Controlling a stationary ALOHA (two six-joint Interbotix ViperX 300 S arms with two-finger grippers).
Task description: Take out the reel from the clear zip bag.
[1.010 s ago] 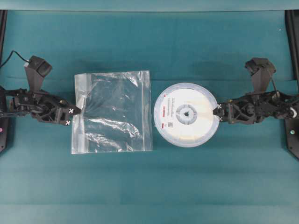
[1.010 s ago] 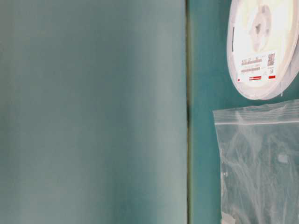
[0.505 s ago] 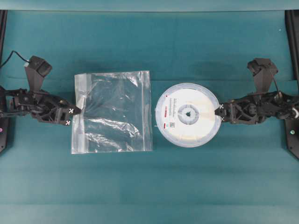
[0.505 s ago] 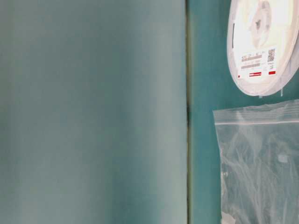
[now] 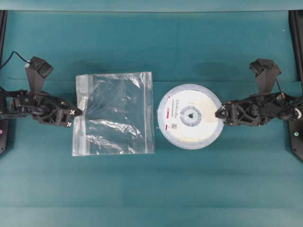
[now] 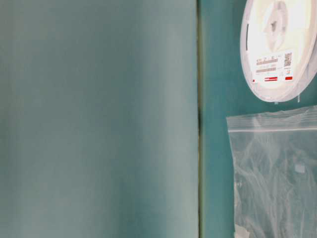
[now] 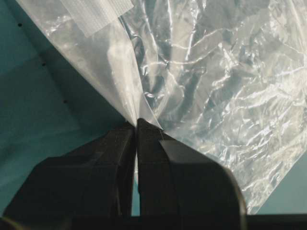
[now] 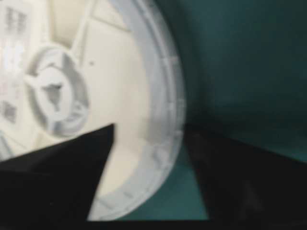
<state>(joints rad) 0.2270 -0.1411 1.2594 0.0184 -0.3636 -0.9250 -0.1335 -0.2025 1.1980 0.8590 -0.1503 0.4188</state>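
The reel (image 5: 190, 116) lies flat on the teal mat, outside the clear zip bag (image 5: 116, 113) and just right of it, label side up. My left gripper (image 5: 75, 117) is shut on the bag's left edge; in the left wrist view the film (image 7: 216, 72) is pinched between the closed fingertips of the left gripper (image 7: 135, 125). My right gripper (image 5: 222, 114) is open at the reel's right rim. In the right wrist view the rim of the reel (image 8: 163, 110) sits between the spread fingers of the right gripper (image 8: 149, 127). The table-level view shows the reel (image 6: 277, 44) above the bag (image 6: 277, 178).
Black frame posts (image 5: 297, 132) stand at the mat's left and right edges. A blurred pale surface (image 6: 99, 119) fills the left of the table-level view, up to a dark seam (image 6: 199, 119).
My right gripper has opened and let go of the reel's rim. The reel moved slightly to the right before that. The left gripper and the bag have not moved.
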